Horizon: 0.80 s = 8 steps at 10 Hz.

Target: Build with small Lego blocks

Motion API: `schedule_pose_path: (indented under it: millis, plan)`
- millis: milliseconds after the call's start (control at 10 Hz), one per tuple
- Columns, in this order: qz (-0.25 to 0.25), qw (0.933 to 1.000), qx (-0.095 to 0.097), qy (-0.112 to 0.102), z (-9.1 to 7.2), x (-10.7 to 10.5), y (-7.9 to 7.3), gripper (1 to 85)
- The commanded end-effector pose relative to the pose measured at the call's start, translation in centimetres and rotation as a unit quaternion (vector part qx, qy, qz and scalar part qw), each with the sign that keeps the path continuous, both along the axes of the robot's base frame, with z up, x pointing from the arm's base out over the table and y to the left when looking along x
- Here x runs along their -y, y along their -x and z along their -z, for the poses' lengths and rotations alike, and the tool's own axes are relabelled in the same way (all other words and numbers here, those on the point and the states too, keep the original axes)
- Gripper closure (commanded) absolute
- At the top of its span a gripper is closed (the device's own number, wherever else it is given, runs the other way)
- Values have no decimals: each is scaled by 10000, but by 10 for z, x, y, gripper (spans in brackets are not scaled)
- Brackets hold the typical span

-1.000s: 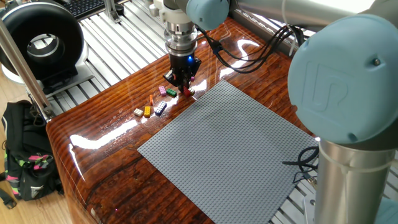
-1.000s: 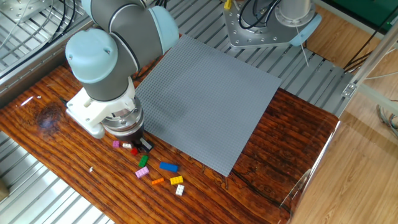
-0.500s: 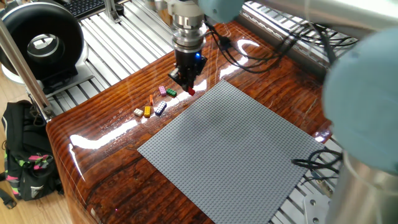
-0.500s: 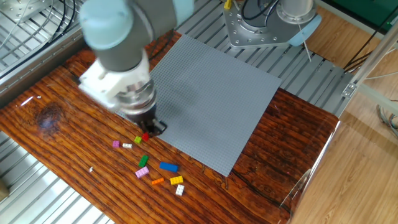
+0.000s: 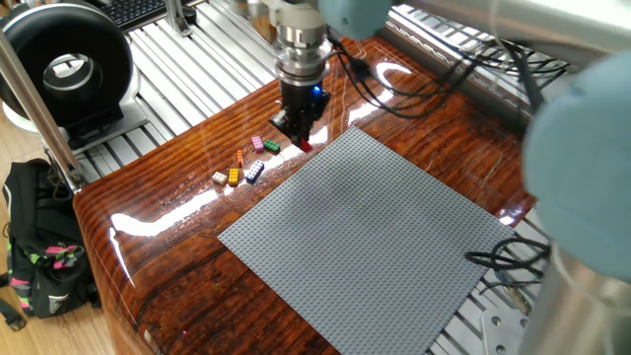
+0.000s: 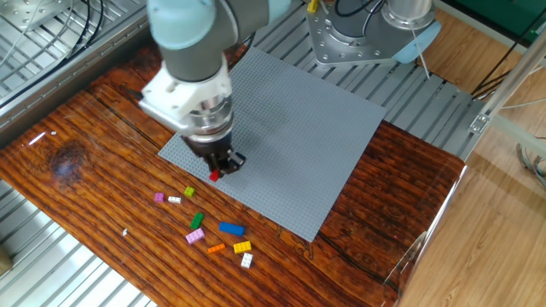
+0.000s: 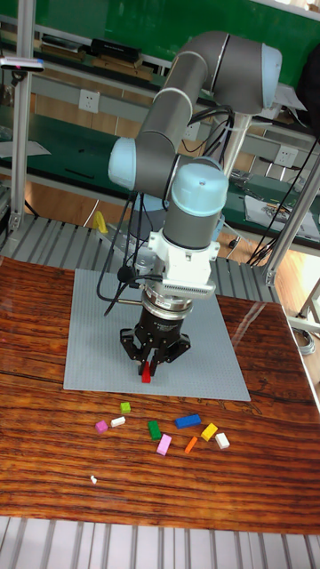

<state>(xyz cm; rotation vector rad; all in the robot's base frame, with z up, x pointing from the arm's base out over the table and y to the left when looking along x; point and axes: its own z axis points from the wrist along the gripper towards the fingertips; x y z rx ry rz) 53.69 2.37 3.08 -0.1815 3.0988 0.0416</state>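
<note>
1. The gripper pointed straight down, its fingers pinched on a red brick that hung from their tips.
2. In the tall fixed view, gripper and red brick hung over the near edge of the grey baseplate, clear of its studs; whether the brick touched anything below could not be told.
3. In the other fixed view the red brick showed just under the black fingers, over the baseplate's edge.
4. In one fixed view the gripper stood at the baseplate's corner nearest the loose bricks.
5. The remaining bricks lay loose on the wooden table, in front of the baseplate: pink, white, light green, green, a second pink, blue, orange, yellow and another white.
6. All of them lay apart from the gripper, none on the baseplate.
</note>
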Motion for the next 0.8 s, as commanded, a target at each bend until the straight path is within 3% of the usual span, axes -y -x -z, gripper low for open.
schedule_pose_path:
  millis: [0, 400, 700]
  plan:
    - [-165, 9997, 127, -104, 7, 0, 9, 837]
    - [203, 9995, 233, 21, 6, 6, -21, 837]
    - [348, 9992, 134, -123, 12, -3, -16, 837]
